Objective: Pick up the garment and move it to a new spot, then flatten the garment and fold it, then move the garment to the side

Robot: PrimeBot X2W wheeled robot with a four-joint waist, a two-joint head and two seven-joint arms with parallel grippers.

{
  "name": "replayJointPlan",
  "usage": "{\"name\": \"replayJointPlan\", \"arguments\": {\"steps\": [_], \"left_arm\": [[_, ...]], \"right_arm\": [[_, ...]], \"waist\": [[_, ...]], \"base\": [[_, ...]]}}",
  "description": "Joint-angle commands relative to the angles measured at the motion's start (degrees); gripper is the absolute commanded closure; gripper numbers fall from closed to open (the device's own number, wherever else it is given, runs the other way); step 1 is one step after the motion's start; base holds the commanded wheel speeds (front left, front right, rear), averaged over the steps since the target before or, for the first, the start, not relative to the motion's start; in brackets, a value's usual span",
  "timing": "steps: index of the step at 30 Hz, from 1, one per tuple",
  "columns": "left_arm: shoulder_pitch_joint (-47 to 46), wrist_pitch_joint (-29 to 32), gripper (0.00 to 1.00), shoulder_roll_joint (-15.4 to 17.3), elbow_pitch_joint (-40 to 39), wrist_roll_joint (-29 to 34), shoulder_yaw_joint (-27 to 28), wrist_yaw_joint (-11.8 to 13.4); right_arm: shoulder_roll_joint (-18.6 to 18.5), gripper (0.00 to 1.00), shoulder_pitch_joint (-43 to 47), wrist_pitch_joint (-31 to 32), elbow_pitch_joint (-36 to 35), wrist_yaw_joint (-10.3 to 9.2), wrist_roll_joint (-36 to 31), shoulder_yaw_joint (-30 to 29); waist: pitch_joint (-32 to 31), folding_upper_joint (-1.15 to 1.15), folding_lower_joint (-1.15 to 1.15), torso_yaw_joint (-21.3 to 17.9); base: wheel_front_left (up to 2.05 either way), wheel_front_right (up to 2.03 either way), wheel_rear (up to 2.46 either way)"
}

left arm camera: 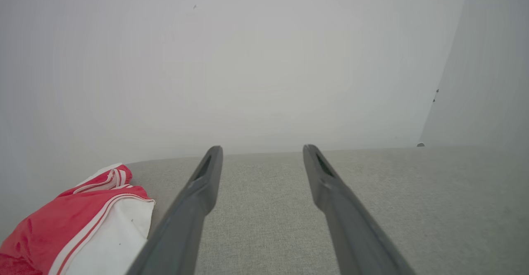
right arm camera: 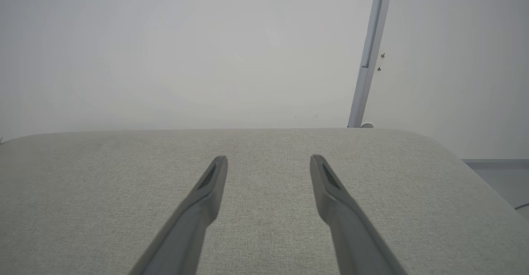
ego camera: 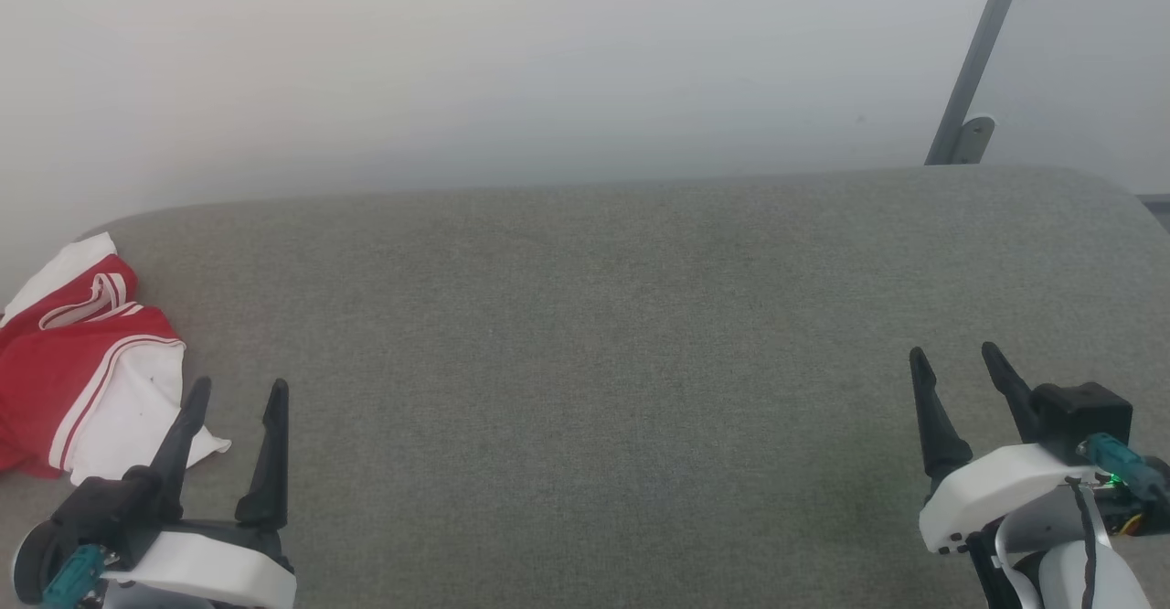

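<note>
Holds the left gripper (ego camera: pixel 240 382) raised above the near left of the grey padded surface (ego camera: pixel 585 316), fingers pointing away toward the wall, spread apart and clamped on nothing. Leans those fingers slightly rightward in the head view, with the white wrist housing behind them. Holds the right gripper (ego camera: pixel 953 351) at the near right of the same surface, fingers likewise parted and empty, leaning a little leftward, with a green light glowing on the wrist behind. Sets the two grippers well apart, with bare grey fabric between them.

Finds the garment (ego camera: pixel 73 362) crumpled at the left end of the surface, red with a white panel and red-and-white striped bands, just beside the left gripper's outer finger. Cannot tell from the head view whether that finger touches the white hem. Places the cloth, in the left wrist view, off to the left of the fingers and not between them.

Faces a plain pale wall (ego camera: pixel 457 60) behind the surface. Shows a slanted grey metal pole (ego camera: pixel 978 60) rising behind the far right corner, well apart from the right gripper.
</note>
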Motion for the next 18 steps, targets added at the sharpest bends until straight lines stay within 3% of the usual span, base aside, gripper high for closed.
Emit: {"name": "replayJointPlan", "arguments": {"steps": [1,18], "left_arm": [[0.2,-0.5,0.00,0.3,-0.4,0.7,0.0,-0.2],[0.7,-1.1,0.00,0.8,0.6,0.9,-0.3,-0.4]], "right_arm": [[-0.2,0.00,0.0,-0.5,-0.3,0.00,-0.8,0.0],[-0.1,0.00,-0.1,-1.2,0.0,0.00,-3.7,0.1]], "waist": [[0.0,0.00,0.00,0.0],[-0.4,0.00,0.00,0.0]], "base": [[0.00,0.00,0.00],[0.00,0.00,0.00]]}}
